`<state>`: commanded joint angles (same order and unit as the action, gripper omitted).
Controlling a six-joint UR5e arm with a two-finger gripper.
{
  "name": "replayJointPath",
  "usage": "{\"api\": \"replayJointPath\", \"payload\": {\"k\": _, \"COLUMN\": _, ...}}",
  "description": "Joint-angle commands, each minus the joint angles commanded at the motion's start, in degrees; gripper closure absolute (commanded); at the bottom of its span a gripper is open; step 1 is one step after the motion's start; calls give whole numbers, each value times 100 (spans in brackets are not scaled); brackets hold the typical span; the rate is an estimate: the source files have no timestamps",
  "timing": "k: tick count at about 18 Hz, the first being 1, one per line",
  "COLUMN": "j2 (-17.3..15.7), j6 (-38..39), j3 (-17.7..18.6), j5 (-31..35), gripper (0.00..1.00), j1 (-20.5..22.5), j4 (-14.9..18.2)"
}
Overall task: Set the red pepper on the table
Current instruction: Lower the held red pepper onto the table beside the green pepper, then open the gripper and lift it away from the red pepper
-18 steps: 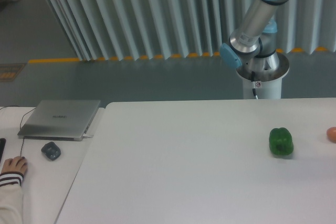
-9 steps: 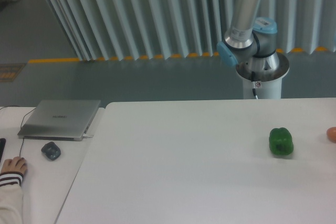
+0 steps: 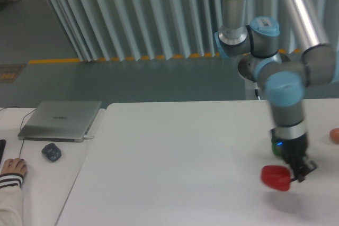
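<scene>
Grey floor, ribbed white panels behind; closed laptop and mouse on the narrow side desk at left; white desk at centre; red pepper low over its right side, gripped by the pincer; green pepper mostly hidden behind the arm.

A closed grey laptop lies on the side desk at 9 o'clock. A dark mouse sits just at its 6 o'clock. A person's hand in a striped cuff rests at 8 o'clock. A green pepper shows partly at 3 o'clock; an orange-pink object meets the right edge.
</scene>
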<state>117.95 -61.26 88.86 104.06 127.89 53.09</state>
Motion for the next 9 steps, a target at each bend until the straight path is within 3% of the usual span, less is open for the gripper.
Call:
{"api": "replayJointPath", "payload": {"k": 6, "j2": -9, "j6": 97, "j3": 9, "j5": 18, "gripper": 97, "j1": -71, "j4": 0}}
{"api": "replayJointPath", "payload": {"k": 7, "j2": 0, "j6": 88, "j3": 9, "j5": 18, "gripper": 83, "j1": -62, "j4": 0}}
{"api": "replayJointPath", "payload": {"k": 9, "j2": -9, "j6": 88, "j3": -9, "j5": 18, "gripper": 47, "j1": -62, "j4": 0}}
